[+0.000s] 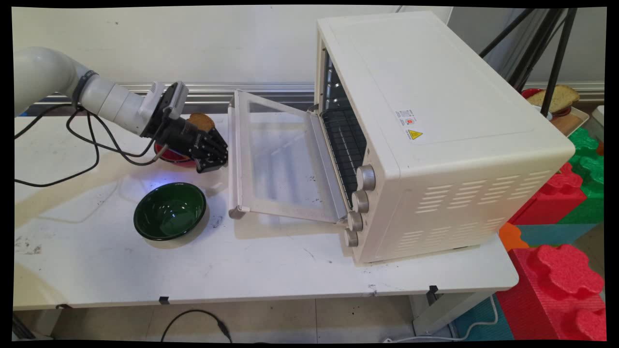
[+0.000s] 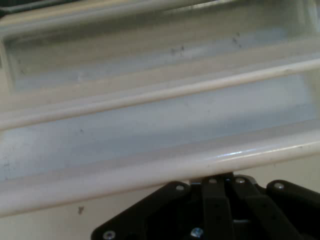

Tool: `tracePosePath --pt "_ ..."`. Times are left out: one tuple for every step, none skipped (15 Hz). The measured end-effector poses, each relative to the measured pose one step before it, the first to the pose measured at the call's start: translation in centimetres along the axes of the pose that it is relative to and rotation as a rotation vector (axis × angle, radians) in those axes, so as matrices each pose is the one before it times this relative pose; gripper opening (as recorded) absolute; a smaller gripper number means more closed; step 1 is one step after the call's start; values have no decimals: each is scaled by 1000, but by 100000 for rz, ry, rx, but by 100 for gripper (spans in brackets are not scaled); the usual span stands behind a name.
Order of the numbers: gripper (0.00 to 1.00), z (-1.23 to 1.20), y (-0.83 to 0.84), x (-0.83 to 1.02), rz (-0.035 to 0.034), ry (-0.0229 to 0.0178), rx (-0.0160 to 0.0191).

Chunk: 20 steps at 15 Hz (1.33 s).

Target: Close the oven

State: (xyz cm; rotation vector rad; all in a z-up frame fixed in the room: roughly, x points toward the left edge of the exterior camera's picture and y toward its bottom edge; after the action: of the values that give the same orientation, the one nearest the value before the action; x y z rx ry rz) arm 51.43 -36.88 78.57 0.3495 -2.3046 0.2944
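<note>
Main view: gripper [image 1: 216, 163], fingers pressed together and holding nothing, sits just beside the handle edge of the lowered oven door [image 1: 278, 159] on the surface [image 1: 271, 270], red plate with bread [image 1: 201, 121] behind, green bowl [image 1: 170, 210] near; hand view: door handle [image 2: 165, 167] fills frame, so a shove risks slamming it.

The white table [image 1: 271, 270] carries a cream toaster oven [image 1: 435, 135] on its right half, whose glass door [image 1: 278, 159] hangs open toward the left, its front edge low over the tabletop. A dark green bowl [image 1: 169, 211] sits on the table near the front left of the door, and a red dish [image 1: 170, 155] with a piece of bread [image 1: 201, 121] stands farther back, partly hidden. Black cables [image 1: 82, 145] trail across the table's left side.
</note>
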Motion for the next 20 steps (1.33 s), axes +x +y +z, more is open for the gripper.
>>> tracePosePath --pt "0 -176 -13 158 -392 1373 371" --pt "0 -212 -41 200 -344 1601 478" --pt "0 -201 -109 292 44 1715 572" --pt "0 -166 -98 294 326 1389 486" --pt "0 -150 -108 287 321 1304 490" --pt "0 -120 -204 468 531 1709 514" --pt "0 -117 -107 293 303 1121 408" --pt "0 -174 -169 477 417 1699 663" --pt "0 -118 -228 619 560 1925 701" --pt "0 -49 -248 647 499 1823 731" --pt "0 -24 -213 527 332 1448 643" --pt "0 153 -291 673 286 1599 629" --pt "0 234 -302 669 78 1475 658" --pt "0 251 -276 614 13 1320 633" --pt "0 208 -163 345 14 654 281" --pt "0 313 -231 424 34 759 293" --pt "0 438 -298 596 -29 1032 556" --pt "0 255 -153 279 -2 432 204" --pt "0 331 -194 335 9 504 208" --pt "0 275 -169 297 26 439 203"
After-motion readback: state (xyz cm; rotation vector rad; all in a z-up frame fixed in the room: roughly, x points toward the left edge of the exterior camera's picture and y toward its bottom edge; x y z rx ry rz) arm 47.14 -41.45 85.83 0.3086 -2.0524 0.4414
